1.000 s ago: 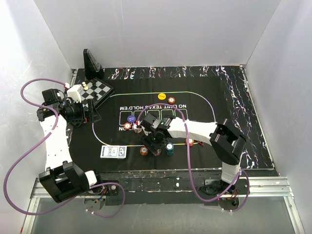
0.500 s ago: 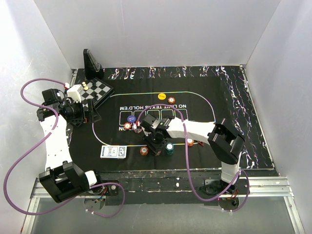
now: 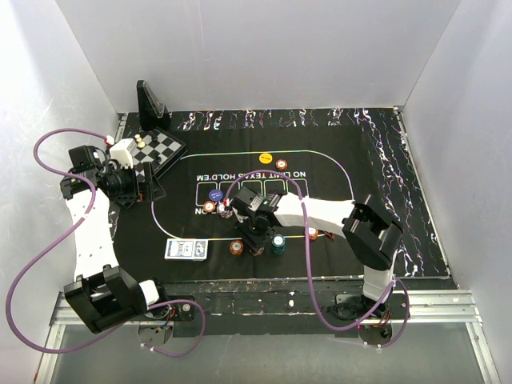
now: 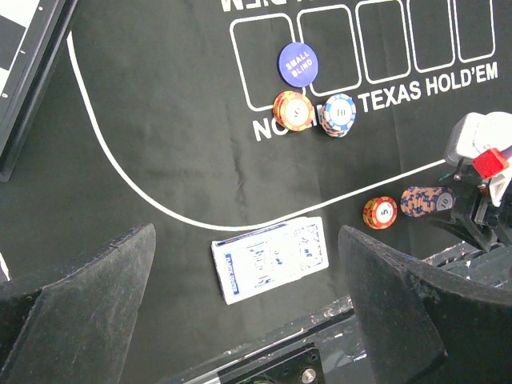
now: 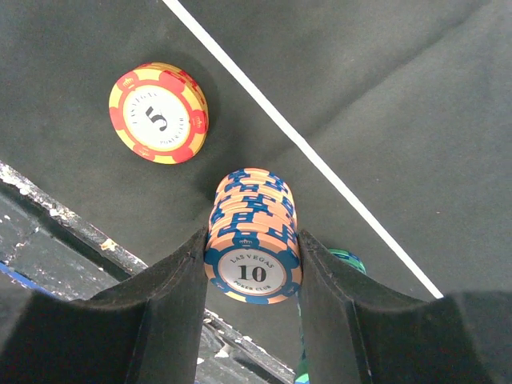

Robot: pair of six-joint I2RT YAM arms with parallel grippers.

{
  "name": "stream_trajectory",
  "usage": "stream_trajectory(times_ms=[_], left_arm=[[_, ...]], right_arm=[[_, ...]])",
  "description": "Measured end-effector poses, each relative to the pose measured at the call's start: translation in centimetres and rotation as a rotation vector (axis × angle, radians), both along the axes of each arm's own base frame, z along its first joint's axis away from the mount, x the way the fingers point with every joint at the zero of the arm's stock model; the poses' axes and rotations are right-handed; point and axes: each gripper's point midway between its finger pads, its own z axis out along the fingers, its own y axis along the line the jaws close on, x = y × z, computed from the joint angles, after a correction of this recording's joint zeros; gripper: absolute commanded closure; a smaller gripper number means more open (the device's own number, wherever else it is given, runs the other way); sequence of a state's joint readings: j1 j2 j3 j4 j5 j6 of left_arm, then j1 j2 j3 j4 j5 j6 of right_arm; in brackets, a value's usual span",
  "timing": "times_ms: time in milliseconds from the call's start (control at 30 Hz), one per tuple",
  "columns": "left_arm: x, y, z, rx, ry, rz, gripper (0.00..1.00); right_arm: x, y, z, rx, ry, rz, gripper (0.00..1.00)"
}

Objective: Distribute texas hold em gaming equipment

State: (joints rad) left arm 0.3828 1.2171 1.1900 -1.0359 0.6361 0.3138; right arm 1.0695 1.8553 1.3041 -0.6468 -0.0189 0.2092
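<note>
Your right gripper (image 5: 253,276) pinches the stack of orange-and-blue chips (image 5: 250,210) between both fingers. It sits at the near edge of the black mat (image 5: 384,88), on the near side of the mat's white line. The stack's long axis runs along the fingers toward the mat, with its "10" face turned to the wrist camera. Your left gripper (image 4: 246,240) hangs spread wide above the mat's near-left part, holding nothing.

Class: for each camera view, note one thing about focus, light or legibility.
Top external: even light on the white walls, chips too small to read. Left wrist: mat lettering crisp, own fingers dark, filling the bottom corners. Right wrist: chip stack sharp between dark pads.
</note>
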Motion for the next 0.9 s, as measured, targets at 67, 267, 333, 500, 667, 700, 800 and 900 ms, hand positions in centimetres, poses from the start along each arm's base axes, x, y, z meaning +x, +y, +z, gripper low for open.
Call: stream_trajectory(times_ms=[67,267,333,500,667,700,800,900], left_arm=[[0.0,0.0,0.0,0.0,-0.001,0.0,0.0],[0.0,0.0,0.0,0.001,-0.002,0.0,0.0],[0.0,0.0,0.0,0.001,-0.002,0.0,0.0],[0.0,0.0,0.0,0.001,-0.003,0.0,0.0],[0.3,-0.1,0.1,0.007,-0.012,-0.008,0.0],[0.4,-0.2,0.1,0.01,-0.014,-0.014,0.0],[0.6,-0.4,-0.1,0.012,-0.01,-0.023,0.0],[0.7,-0.5,-0.4,0.009,-0.001,-0.025,0.0]], right_arm=[[0.2,0.0,0.2,0.001,-0.013,-0.003,0.84],[1.1,0.5,1.9,0.03,-0.06,-0.014,0.91],[1.6,0.9,2.5,0.046,-0.074,-0.019,0.92],[3.9,1.2,4.4,0.086,-0.097,-0.068,0.94],[10.4,-0.2,7.7,0.124,-0.149,-0.229,0.95],[12.1,-0.6,8.4,0.129,-0.17,-0.266,0.95],[17.0,-1.7,9.6,0.131,-0.221,-0.374,0.94],[20.3,-2.3,9.1,0.116,-0.238,-0.439,0.94]])
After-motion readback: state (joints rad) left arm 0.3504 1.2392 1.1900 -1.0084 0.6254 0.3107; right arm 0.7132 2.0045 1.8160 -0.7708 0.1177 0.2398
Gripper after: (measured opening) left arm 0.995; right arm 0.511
